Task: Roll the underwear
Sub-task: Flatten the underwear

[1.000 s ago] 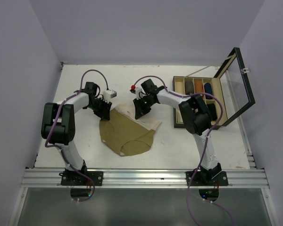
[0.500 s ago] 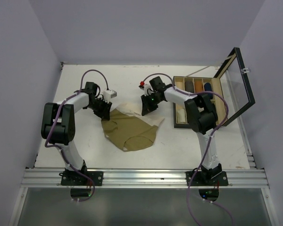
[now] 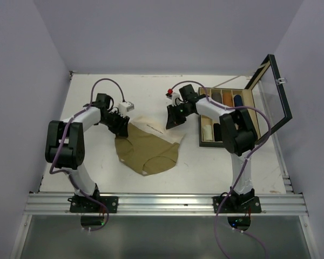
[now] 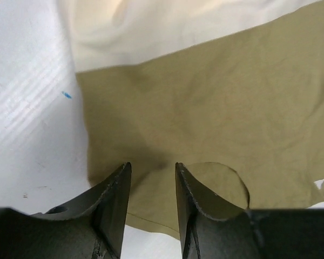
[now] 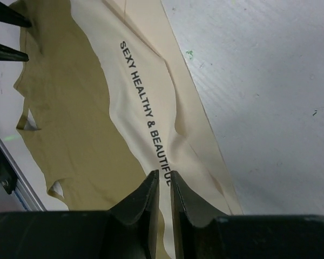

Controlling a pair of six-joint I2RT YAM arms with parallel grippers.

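The olive-tan underwear (image 3: 148,150) lies spread flat on the white table, its cream waistband (image 3: 156,128) at the far side with black printed lettering. My left gripper (image 3: 121,127) is open at the cloth's left corner, its fingers straddling the olive fabric (image 4: 205,108) just above it; the gripper (image 4: 153,166) holds nothing. My right gripper (image 3: 171,121) is at the right end of the waistband. In the right wrist view the gripper (image 5: 164,174) is slightly open just over the lettering of the waistband (image 5: 146,108). The dark brown underwear is not in view on the table.
A black wooden box (image 3: 200,116) with its glass lid (image 3: 272,97) open stands at the right, close to my right arm. It holds several rolled cloths in its compartments. Purple walls close in the table on three sides.
My right gripper has moved right and away without the waistband, leaving the cloth lying on the table. The left gripper has stayed at the left corner.
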